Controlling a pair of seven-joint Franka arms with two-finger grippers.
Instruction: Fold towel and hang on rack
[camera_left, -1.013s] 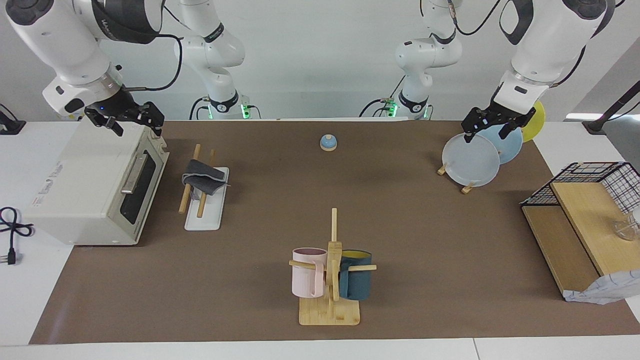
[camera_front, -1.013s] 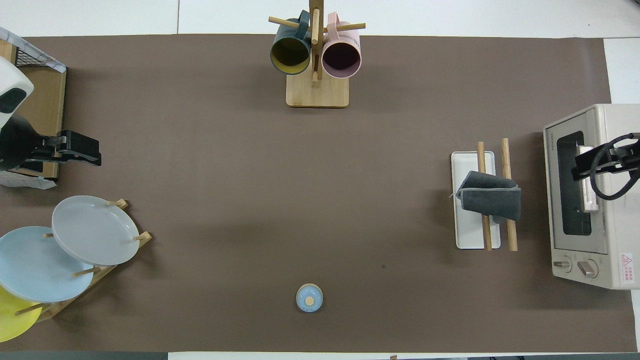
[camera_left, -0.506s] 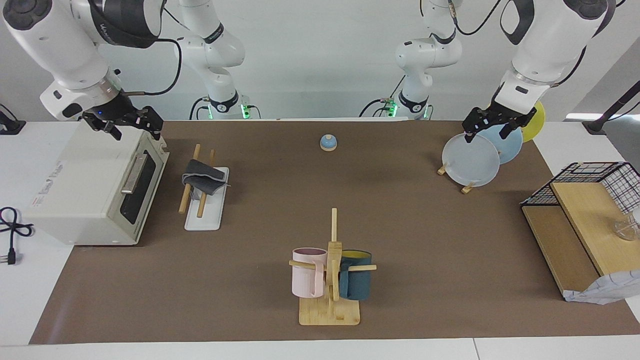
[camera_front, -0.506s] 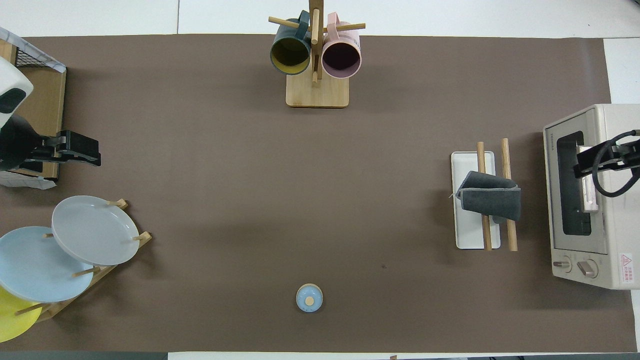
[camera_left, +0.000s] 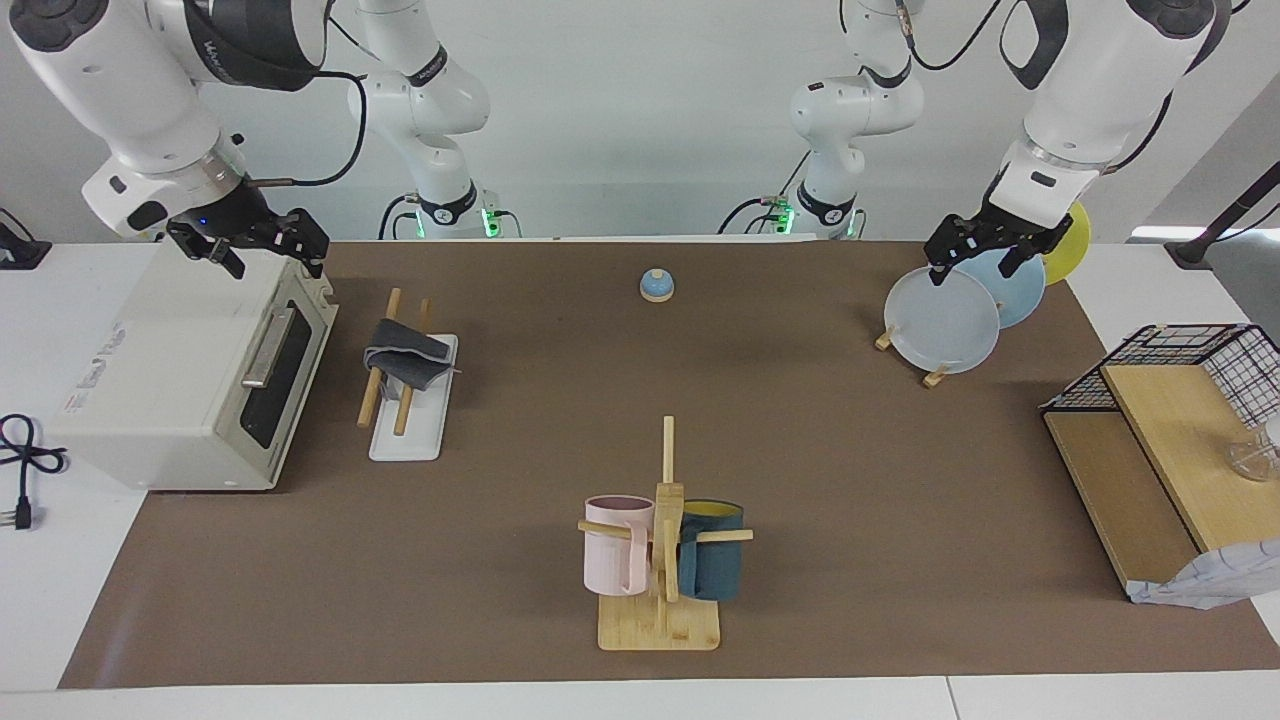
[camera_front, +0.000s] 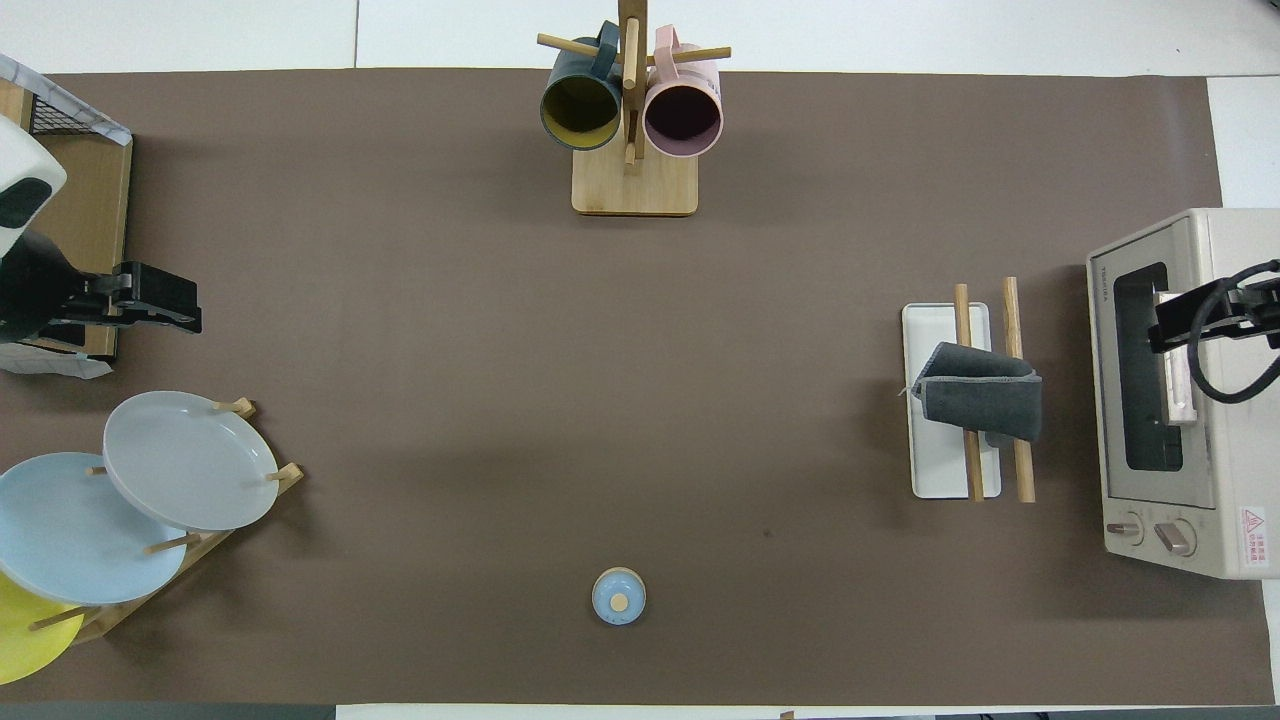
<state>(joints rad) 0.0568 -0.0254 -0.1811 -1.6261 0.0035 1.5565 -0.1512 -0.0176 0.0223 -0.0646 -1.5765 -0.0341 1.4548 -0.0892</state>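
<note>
Status check: your task looks essentially finished. The towel (camera_left: 405, 358) is folded into a compact bundle, dark grey face outward, and is draped across both dowel rails of the rack (camera_left: 412, 432). In the overhead view the towel (camera_front: 981, 402) spans the two rails near their middle, with a short flap hanging down toward the white base of the rack (camera_front: 935, 478). No purple face shows from either camera.

The rack stands on the brown mat just beside the toaster oven (camera_left: 190, 370), at the right arm's end of the table.

Grippers:
- The right gripper (camera_left: 262, 243) hangs over the top of the toaster oven, jaws spread wide, nothing between them. It is well apart from the towel.
- The left gripper (camera_left: 982, 253) hangs over the plate stand (camera_left: 948, 312), jaws also wide and empty. You can count this arm as waiting.

Judgement: fold done, hang done, both hands released and clear. What remains, at most, is parking the arms.

One note for you: the bundle sits slightly askew on the rails, and one corner droops lower than the rest. It appears stable, but I would not call the fold crisp. You may want to inspect the hang before logging success.

Other items (mug tree (camera_left: 662, 540), small blue bell (camera_left: 656, 285)) stand apart from the work area.
</note>
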